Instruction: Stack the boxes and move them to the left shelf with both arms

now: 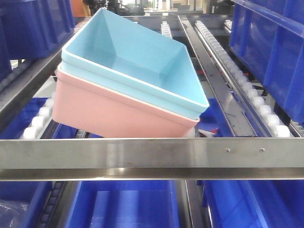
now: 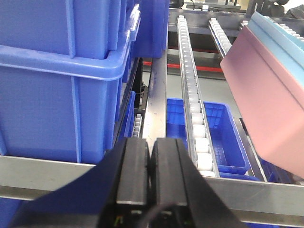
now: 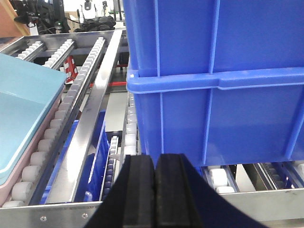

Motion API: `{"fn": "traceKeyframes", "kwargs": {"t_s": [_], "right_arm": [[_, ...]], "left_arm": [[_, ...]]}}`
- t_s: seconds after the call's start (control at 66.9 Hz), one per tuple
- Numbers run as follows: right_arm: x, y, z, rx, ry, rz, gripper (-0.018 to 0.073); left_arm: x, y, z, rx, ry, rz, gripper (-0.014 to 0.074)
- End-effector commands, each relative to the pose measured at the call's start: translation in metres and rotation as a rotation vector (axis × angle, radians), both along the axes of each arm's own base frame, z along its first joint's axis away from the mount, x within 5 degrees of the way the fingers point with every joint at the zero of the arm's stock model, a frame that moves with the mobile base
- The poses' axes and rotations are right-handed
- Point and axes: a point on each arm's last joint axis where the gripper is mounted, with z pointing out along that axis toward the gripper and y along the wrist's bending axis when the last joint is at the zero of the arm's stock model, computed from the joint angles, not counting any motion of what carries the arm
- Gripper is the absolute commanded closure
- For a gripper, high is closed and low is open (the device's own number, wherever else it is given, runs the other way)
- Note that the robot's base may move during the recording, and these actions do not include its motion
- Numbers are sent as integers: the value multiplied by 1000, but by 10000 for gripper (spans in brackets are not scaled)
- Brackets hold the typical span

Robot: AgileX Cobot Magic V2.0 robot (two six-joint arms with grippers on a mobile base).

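The light blue box (image 1: 137,57) is nested in the salmon pink box (image 1: 118,111). The stack rests skewed on the steel shelf's roller lanes, behind the flat front rail (image 1: 152,156). In the left wrist view the pink box (image 2: 266,99) and the blue rim (image 2: 280,28) show at the right. In the right wrist view the blue box (image 3: 23,104) shows at the left. My left gripper (image 2: 150,145) is shut and empty, in front of the rail, left of the stack. My right gripper (image 3: 155,164) is shut and empty, in front of the rail, right of the stack.
Dark blue crates stand on the shelf at the left (image 2: 61,80) and at the right (image 3: 213,76). More dark blue crates (image 1: 123,204) sit on the level below. White roller lanes (image 2: 194,123) run front to back.
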Motion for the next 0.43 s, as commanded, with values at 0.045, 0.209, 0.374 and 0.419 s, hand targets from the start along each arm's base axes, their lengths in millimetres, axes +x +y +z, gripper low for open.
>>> {"fn": "traceKeyframes", "kwargs": {"t_s": [0.045,0.209,0.374,0.419], "right_arm": [[-1,0,7,-13,-87,-5,503],[-1,0,7,-13,-87,-5,503],[-1,0,7,-13,-87,-5,503],[-1,0,7,-13,-87,-5,503]], "left_arm": [[0,1,0,-9,-73,7,610],[0,1,0,-9,-73,7,610],[0,1,0,-9,-73,7,610],[0,1,0,-9,-73,7,610]]}}
